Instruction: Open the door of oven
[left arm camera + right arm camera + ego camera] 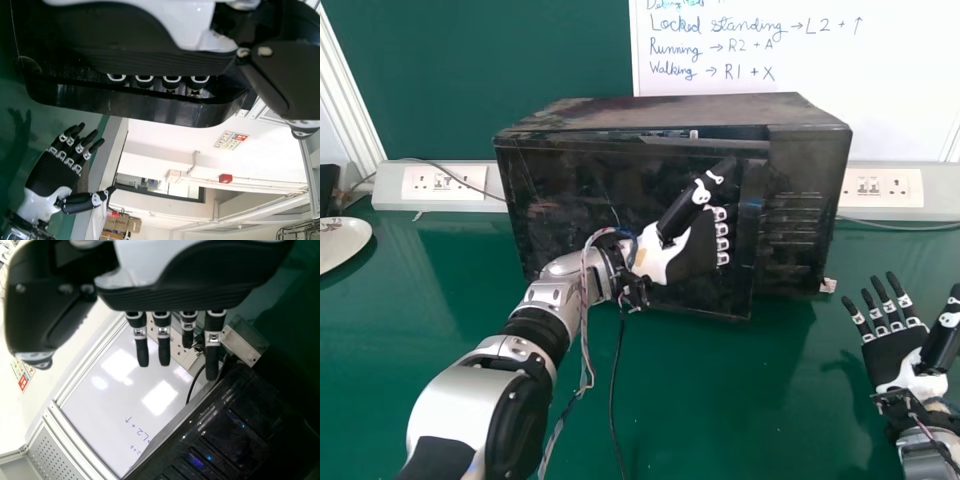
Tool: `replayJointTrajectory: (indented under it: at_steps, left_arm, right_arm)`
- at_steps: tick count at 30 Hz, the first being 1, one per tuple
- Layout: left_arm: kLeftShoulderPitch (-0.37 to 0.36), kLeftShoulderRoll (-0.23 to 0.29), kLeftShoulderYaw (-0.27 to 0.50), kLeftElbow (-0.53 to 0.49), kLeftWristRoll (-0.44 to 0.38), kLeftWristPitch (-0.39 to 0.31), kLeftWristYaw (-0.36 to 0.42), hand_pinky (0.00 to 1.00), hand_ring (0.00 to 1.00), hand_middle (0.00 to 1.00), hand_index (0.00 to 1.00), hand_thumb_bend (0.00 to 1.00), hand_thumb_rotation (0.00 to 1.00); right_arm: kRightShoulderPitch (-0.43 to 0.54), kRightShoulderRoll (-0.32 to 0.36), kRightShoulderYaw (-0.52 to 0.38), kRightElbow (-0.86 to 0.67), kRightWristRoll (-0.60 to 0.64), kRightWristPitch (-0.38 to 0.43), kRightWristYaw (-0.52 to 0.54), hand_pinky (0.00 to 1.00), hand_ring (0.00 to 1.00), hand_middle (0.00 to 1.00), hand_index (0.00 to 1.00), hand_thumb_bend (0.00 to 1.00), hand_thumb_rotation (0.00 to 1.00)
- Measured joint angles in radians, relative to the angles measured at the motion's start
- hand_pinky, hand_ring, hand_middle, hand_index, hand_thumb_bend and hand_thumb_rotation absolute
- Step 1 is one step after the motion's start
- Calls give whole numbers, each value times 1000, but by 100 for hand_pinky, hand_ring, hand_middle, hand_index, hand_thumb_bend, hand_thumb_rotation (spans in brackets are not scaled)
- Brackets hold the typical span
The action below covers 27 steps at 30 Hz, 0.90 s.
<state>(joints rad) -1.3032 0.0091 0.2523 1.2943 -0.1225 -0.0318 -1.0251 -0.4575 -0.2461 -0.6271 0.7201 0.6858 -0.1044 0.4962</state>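
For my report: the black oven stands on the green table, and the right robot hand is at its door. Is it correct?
Not quite: the head view shows the left robot hand at the door. The black oven does stand on the green table.

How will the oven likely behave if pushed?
The oven looks boxy and rigid, so it probably won't flex. Its wide body seems heavy and unlikely to tip. The glossy front may let the left hand slide.
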Motion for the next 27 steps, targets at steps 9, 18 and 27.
replayJointTrajectory:
  at_steps: [9,18,27]
  left_arm:
    - [26,9,-5,-18,-15,-4,-60,63,79,85,85,92,86]
    - [40,32,-6,-27,-31,9,-148,60,77,84,86,93,82]
    - [65,57,-6,-35,-56,18,-253,60,78,84,85,92,81]
  right_arm:
    - [-2,0,0,2,0,0,2,91,100,100,100,100,99]
    - [-2,0,0,1,0,5,-1,89,100,100,100,100,98]
    - [-3,0,-1,1,1,6,1,91,100,100,100,100,97]
